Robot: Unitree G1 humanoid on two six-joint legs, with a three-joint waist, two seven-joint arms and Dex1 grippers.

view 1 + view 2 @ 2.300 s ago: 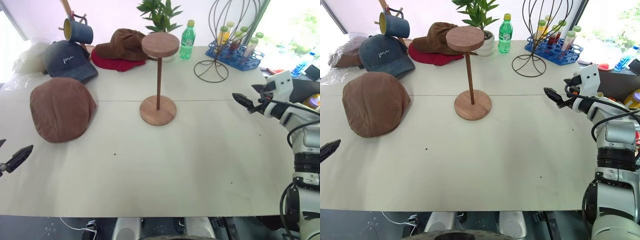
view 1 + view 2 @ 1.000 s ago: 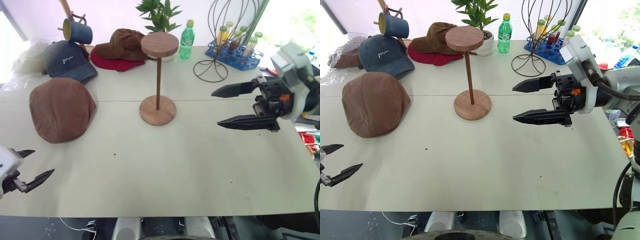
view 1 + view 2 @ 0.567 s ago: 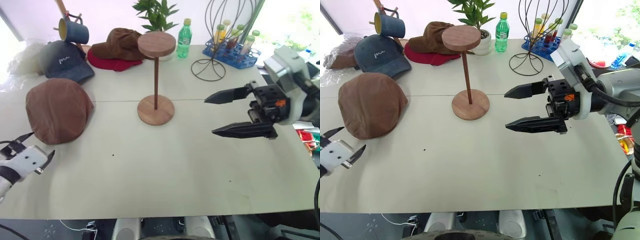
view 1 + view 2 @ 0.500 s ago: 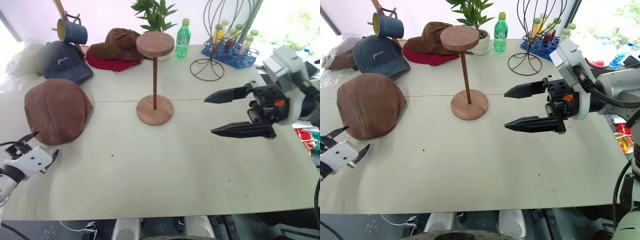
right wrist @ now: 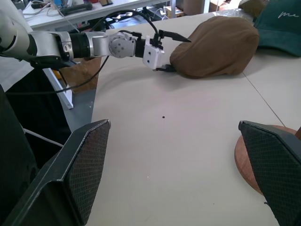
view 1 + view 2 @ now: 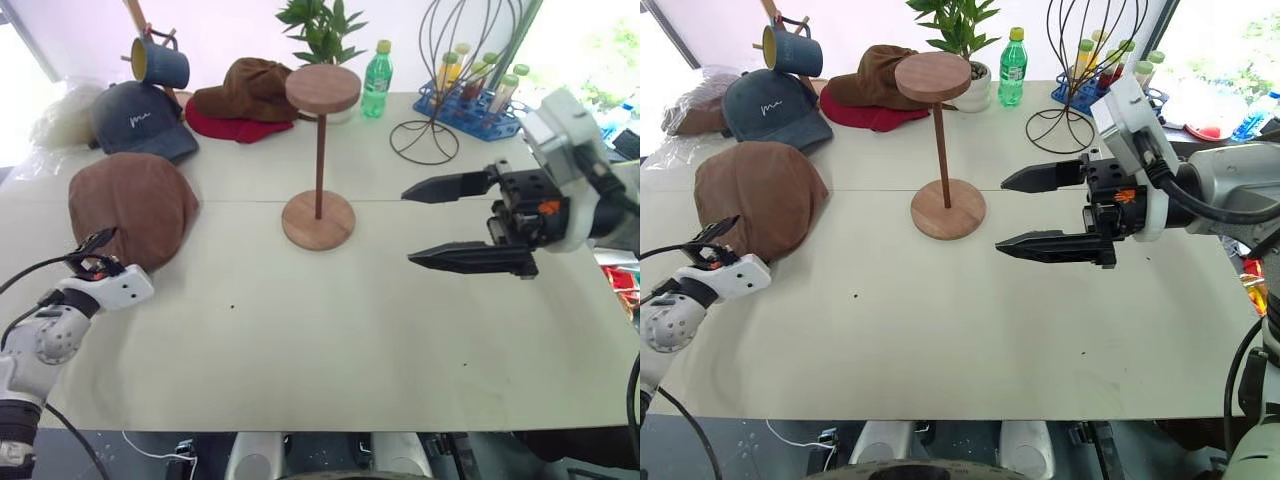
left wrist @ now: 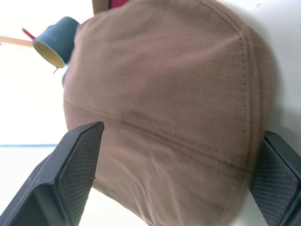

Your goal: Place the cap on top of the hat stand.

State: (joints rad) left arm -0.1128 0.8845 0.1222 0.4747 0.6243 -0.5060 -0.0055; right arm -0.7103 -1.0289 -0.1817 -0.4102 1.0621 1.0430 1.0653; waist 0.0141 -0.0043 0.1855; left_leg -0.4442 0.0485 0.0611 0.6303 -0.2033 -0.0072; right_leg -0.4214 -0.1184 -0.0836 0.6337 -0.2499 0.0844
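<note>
Left claw [image 6: 98, 252] gaping wide, straddling near edge of cap [image 6: 134, 205] lying on desk [image 6: 330, 330]. Right claw [image 6: 440, 222] hanging spread apart, empty, stand [image 6: 320, 160] just beyond its tips.

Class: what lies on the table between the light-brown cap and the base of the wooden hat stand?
Nothing: in the left eye view the table is bare between the cap and the hat stand.

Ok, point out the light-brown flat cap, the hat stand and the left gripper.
light-brown flat cap [image 6: 135, 205], left eye view, middle of its crown
hat stand [image 6: 323, 88], left eye view, its top disc
left gripper [image 5: 171, 52], right wrist view, midway between its fingertips
</note>
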